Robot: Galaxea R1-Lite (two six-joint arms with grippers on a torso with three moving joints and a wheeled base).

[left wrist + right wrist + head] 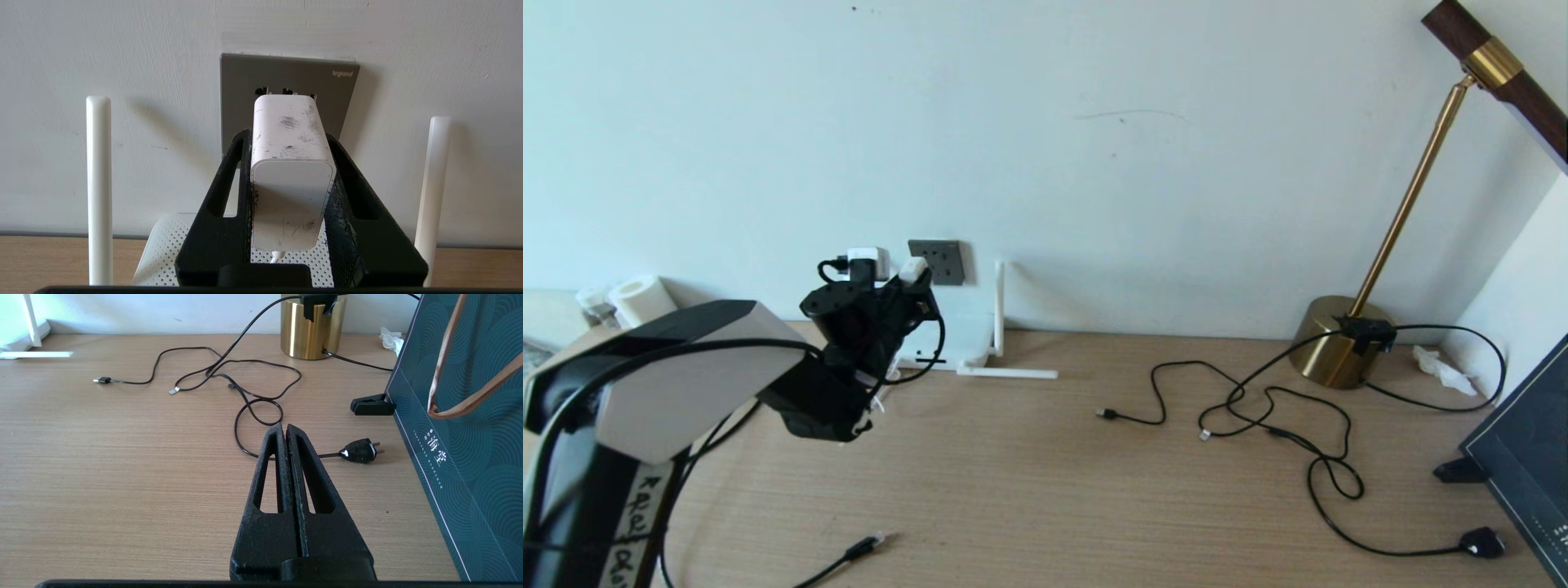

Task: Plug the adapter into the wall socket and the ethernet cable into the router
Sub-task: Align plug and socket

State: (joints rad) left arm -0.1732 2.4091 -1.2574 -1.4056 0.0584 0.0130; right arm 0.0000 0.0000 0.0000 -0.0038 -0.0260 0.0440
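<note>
Wooden counter. White router, perforated top, slim stick antennas, sits against wall below dark grey wall socket. Left claw clamps white adapter: rounded block, scuffed with dark smudges, nose at socket face. Ethernet cable plug lies on counter's near edge. Right claw pressed together, empty, over counter.

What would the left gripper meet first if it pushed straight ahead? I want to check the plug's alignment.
The left gripper, shut on the adapter, points at the wall socket; the adapter's front would likely meet its plate first.
</note>
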